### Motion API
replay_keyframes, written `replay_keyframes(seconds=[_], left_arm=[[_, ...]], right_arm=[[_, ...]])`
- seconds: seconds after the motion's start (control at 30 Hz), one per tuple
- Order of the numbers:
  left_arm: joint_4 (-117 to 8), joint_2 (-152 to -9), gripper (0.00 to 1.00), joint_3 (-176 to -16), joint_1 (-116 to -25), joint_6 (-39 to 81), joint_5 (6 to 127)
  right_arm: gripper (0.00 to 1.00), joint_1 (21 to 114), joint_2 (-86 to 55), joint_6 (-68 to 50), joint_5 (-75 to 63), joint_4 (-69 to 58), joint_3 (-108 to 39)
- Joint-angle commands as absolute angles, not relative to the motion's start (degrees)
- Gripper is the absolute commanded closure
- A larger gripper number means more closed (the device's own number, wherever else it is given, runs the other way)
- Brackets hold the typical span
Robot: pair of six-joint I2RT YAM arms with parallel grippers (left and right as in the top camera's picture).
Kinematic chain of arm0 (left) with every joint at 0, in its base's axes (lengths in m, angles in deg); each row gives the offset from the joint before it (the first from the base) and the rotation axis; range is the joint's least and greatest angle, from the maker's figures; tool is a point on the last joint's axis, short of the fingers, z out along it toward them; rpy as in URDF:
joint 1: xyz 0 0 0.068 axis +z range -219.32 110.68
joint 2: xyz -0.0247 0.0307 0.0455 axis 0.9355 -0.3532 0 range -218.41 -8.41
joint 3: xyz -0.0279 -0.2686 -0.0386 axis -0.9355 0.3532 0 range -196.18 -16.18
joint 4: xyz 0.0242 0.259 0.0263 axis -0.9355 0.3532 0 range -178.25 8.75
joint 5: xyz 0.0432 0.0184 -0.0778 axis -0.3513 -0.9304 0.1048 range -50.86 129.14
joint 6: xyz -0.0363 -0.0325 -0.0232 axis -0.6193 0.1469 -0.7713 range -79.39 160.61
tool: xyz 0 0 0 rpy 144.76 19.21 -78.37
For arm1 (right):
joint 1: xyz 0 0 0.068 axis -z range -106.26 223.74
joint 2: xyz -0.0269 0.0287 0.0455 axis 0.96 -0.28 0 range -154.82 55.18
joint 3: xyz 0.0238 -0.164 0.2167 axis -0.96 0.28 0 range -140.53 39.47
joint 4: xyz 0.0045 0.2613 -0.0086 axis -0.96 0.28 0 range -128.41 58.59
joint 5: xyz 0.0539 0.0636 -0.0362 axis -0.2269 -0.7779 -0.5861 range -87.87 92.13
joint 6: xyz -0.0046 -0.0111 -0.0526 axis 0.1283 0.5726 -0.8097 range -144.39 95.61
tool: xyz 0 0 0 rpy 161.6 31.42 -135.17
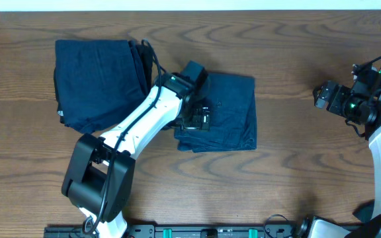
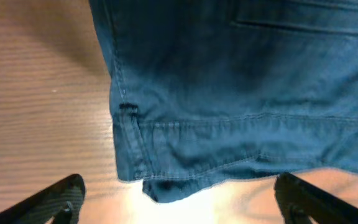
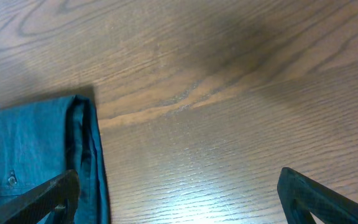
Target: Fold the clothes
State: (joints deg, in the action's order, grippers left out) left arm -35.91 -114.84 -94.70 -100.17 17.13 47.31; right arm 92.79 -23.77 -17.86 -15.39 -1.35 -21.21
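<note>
The clothes (image 1: 237, 99) are two dark blue, denim-like pieces lying on the counter (image 1: 296, 178). A squared-off folded bundle (image 1: 230, 129) sits near the middle, and a larger, looser pile (image 1: 94, 82) lies to its left. The arm hides the gap between them, so I cannot tell whether they touch.

The left tool (image 1: 196, 119) hangs over the bundle's left edge. Its jaws are spread wide and grasp nothing; the left wrist view shows only cloth and wood between them. The right tool (image 1: 317, 96) is well off to the right over bare counter, also spread wide and empty.

The fabric looks soft and limp but fairly weighty, so it will probably sag and drag rather than slide, and it should not be fragile. The stitched hem (image 2: 229, 121) and the corner (image 2: 129, 171) look thicker, so they are probably the firmest places to pinch. A grip there likely needs to take every layer, or the stack may peel open.
</note>
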Motion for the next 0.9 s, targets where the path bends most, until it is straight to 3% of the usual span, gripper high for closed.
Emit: replay_keyframes(seconds=[0.0,0.37,0.87], left_arm=[[-38.49,-115.58,0.01,-91.38,-100.04,11.97,46.41],[-50.62,-115.58,0.02,-83.40,-101.04,8.64,46.37],[-51.52,-115.58,0.02,-83.03,-103.75,4.75,45.43]], right_arm=[[0.01,93.05,-23.40,-18.28,-15.22,-1.31,-21.32],[0.01,93.05,-23.40,-18.26,-15.22,-1.29,-21.32],[0.01,93.05,-23.40,-18.28,-15.22,-1.31,-21.32]])
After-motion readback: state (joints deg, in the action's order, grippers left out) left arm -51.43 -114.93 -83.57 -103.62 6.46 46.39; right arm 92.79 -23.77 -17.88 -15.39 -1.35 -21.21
